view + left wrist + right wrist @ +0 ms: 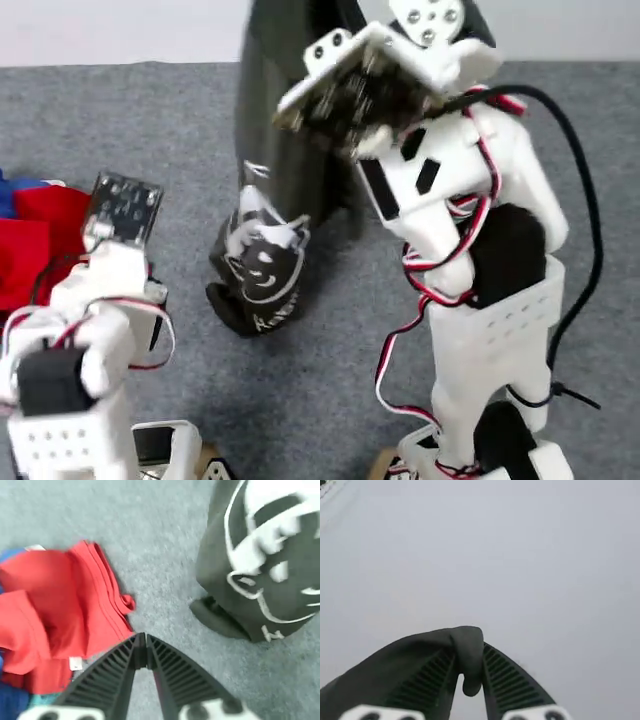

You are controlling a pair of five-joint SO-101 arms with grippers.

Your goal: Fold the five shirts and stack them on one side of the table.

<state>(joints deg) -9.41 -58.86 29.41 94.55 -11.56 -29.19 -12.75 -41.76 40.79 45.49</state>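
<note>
The left gripper (145, 640) hangs low over the gray table (140, 110), its two fingers pressed together with nothing between them. Just past it, at the table's left edge, a red shirt (60, 605) lies on top of a blue garment (12, 190). Nearer the middle, a black shirt (262, 262) with a white print hangs down, its lower end bunched on the table. Farther back and higher, the right gripper (468, 655) is clamped on a fold of that black shirt, holding it up.
</note>
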